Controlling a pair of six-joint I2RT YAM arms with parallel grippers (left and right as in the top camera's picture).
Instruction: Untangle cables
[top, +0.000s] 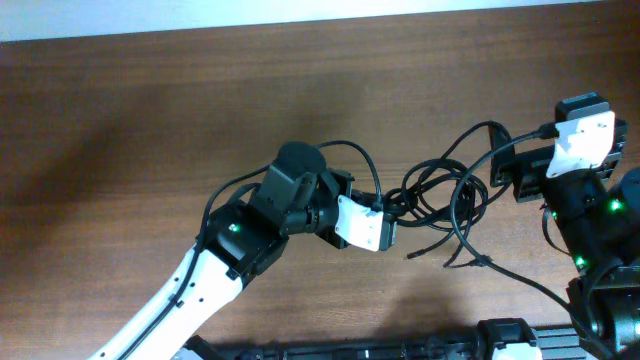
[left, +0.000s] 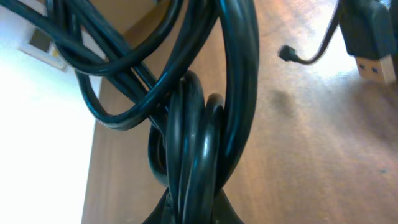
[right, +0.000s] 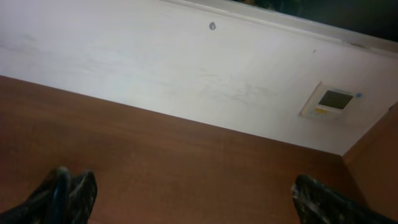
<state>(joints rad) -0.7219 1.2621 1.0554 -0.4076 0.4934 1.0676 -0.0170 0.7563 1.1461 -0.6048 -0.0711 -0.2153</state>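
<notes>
Looking down from overhead, the cables hang as a loose knot of black loops above the worktop. The left pincer is at the knot's left edge, pressed together on a few strands. The right pincer sits just beside the knot's right edge, spread wide and holding nothing. One free plug end lies just below the knot. The left wrist view shows several strands rising out of the closed grip, twisted round each other, with a USB plug and a smaller plug beyond the knot. The right wrist view shows only two fingertips set far apart, bare wood and a pale wall; the knot is outside that view. Because the left grip pinches several strands at once, a pull would probably tighten the twist or drag the whole knot along. The right pincer, closing without the knot in its own view, may miss or catch the wrong loop.
</notes>
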